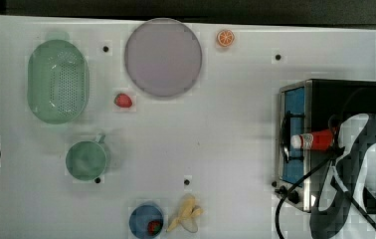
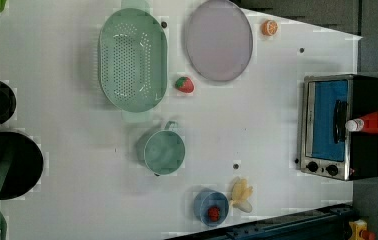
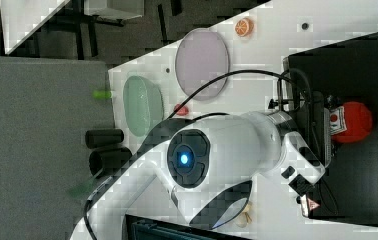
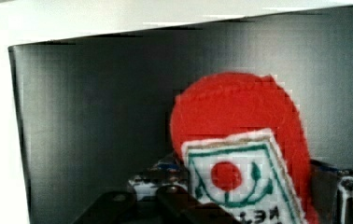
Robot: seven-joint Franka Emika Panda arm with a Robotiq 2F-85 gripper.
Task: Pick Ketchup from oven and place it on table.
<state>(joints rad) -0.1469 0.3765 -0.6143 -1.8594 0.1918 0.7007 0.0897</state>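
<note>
In the top view the arm covers the lower right of the frame, hiding the rear end of the Ketchup [image 1: 315, 140] and part of the oven [image 1: 335, 94]. The hand's fingers cannot be made out there. In the wrist view the bottle's lower part runs off the bottom edge, and its label [image 4: 240, 182] carries lettering too blurred to read. In the left view a dark pan [image 2: 7, 165] is cut by the left edge.

The slim red squeeze bottle [image 1: 314, 140] with white cap lies atop the black toaster oven [image 1: 325, 99]. The oven stands on the flat white table [image 1: 226, 124].
</note>
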